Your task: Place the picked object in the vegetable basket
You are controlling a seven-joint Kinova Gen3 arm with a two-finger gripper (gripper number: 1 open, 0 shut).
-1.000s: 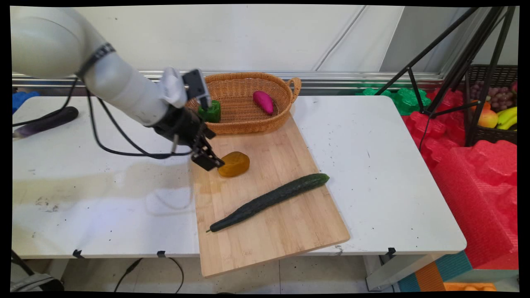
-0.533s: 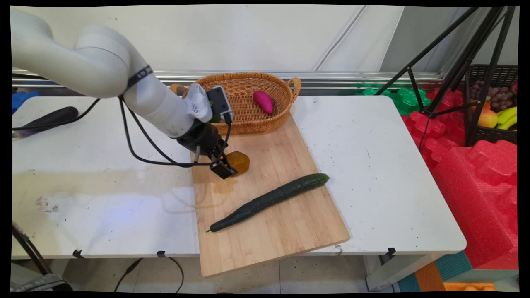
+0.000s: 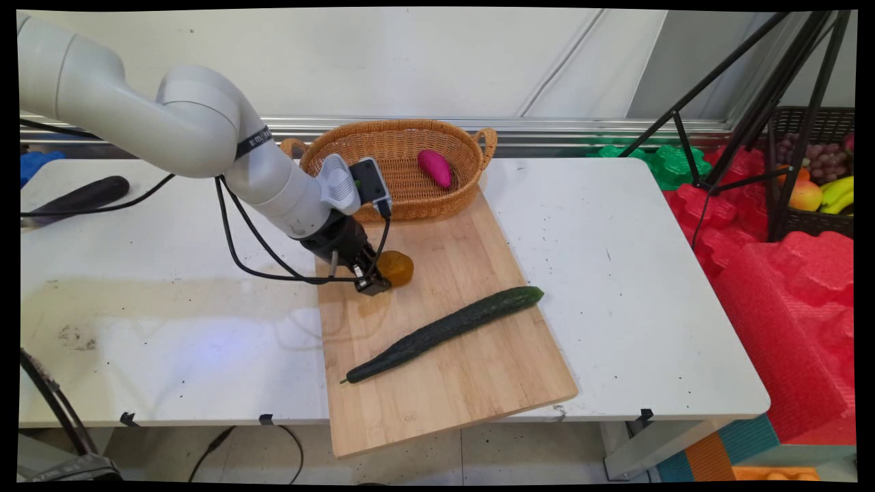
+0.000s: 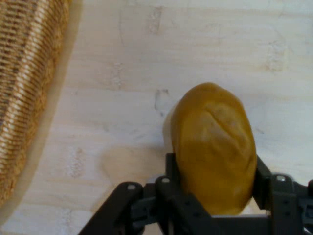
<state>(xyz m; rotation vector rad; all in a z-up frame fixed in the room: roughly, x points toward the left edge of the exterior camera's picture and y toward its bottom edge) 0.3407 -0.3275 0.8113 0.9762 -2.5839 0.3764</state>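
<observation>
Moved rightward and lower over the past second: gripper now down at the potato, no longer short of it at the left edge of the cutting board. Sits toward the board's far left corner, just in front of the wicker basket, well apart from the cucumber lying slantwise across the board's near half.

In the hand view, gripper clamped around the potato, one of the fingers pressed against each flank and the rounded end poking out beyond them.

Judged as a grasp in hand on a smooth, rounded, probably slippery body: best held across the widest part, seated deep between the fingers, squeezed firmly but evenly. Best kept clear of the basket's wall. Worth watching for any roll or tilt on the board.

Also there: purple sweet potato inside the basket, aubergine at the far left edge of the counter.
</observation>
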